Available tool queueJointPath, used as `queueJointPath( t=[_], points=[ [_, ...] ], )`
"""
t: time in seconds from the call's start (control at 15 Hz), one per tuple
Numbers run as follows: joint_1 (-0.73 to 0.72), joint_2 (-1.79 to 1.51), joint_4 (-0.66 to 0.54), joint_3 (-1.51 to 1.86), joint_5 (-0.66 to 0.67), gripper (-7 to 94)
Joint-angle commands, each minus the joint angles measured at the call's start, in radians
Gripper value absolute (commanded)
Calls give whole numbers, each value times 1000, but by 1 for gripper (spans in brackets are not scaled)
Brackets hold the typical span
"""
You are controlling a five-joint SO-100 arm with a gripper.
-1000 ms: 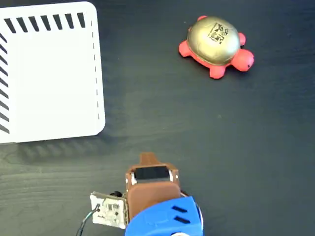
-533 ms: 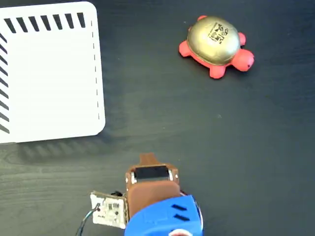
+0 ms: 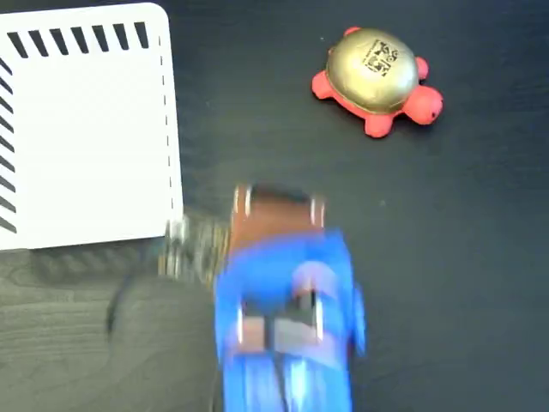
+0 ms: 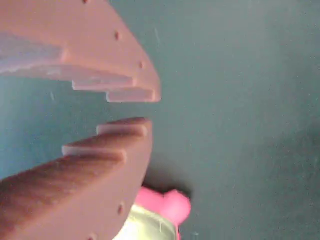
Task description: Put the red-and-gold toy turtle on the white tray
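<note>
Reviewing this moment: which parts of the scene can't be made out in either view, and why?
- Arm and pincer, fixed view: motion-blurred; the fingers cannot be picked out there.
- Toy turtle, wrist view: mostly hidden by the lower finger and cut off by the bottom edge. It shows whole in the fixed view.
- White tray, fixed view: cut off by the left edge; absent from the wrist view.
- Black mark on the shell: too small to read.

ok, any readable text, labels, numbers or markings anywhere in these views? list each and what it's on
Nothing can be read as text.
Black printed mark on the gold shell of the red-and-gold toy turtle: a blocky, code-like pattern in the fixed view, too small to make out.
White tray: only black slanted slots and dashes along its edges, no lettering.
Arm and gripper: motion-blurred in the fixed view; the wrist view shows bare fingers with no markings.
</note>
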State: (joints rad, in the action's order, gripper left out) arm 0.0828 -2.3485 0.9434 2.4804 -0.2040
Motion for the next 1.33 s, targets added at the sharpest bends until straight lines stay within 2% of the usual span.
queueJointPath(
  t=[0.0,0.13,0.33,0.47,0.87,1.27],
  points=[
    [51,301,67,-364,-31,0],
    [114,557,140,-649,-103,0],
    [189,910,357,-1104,-218,0],
    [224,1014,396,-1243,-261,0],
    [275,1141,474,-1479,-281,0],
    [282,1325,657,-1784,-284,0]
  ],
)
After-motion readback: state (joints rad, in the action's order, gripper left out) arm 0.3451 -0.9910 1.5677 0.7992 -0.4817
